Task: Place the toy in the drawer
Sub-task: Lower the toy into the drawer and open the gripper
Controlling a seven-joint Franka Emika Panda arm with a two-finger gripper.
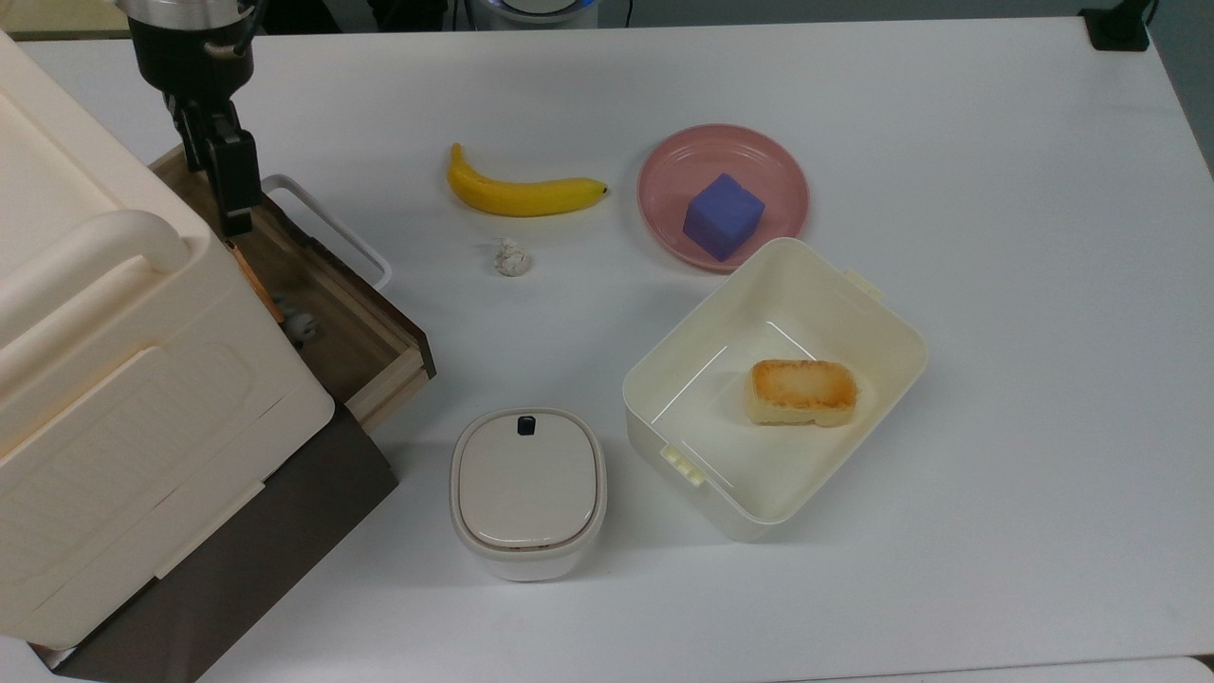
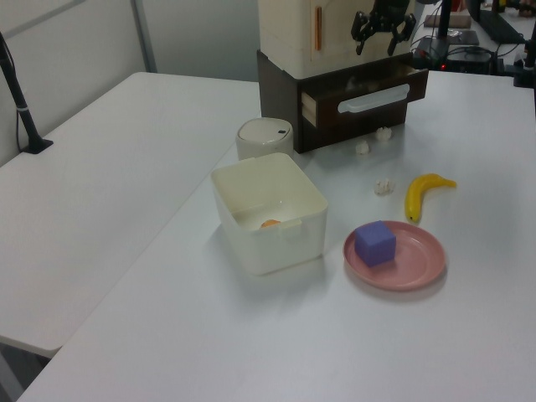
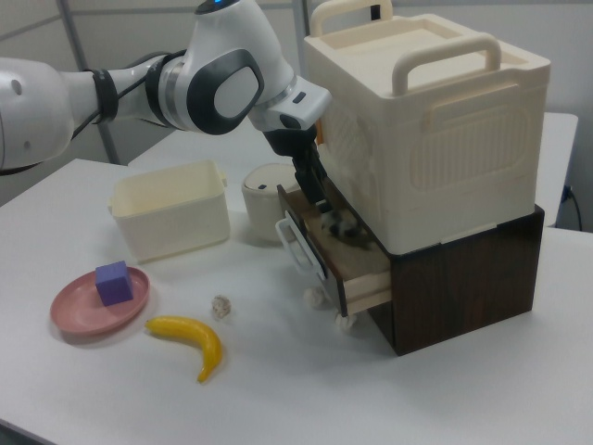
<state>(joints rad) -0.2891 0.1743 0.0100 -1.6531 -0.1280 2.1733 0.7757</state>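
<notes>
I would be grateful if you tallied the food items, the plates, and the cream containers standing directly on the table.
Food: 1 (banana)
Plates: 1 (pink plate)
Cream containers: 2 (open tub, lidded container)
Total: 4

Bright, even overhead light, soft short shadows under objects, mild glare on the white table (image 1: pixel 996 285).

Your arm reaches in from the right view's left, wrist bent downward. Your gripper (image 2: pixel 378 23) hangs with fingers (image 1: pixel 234 180) spread apart, holding nothing.
</notes>
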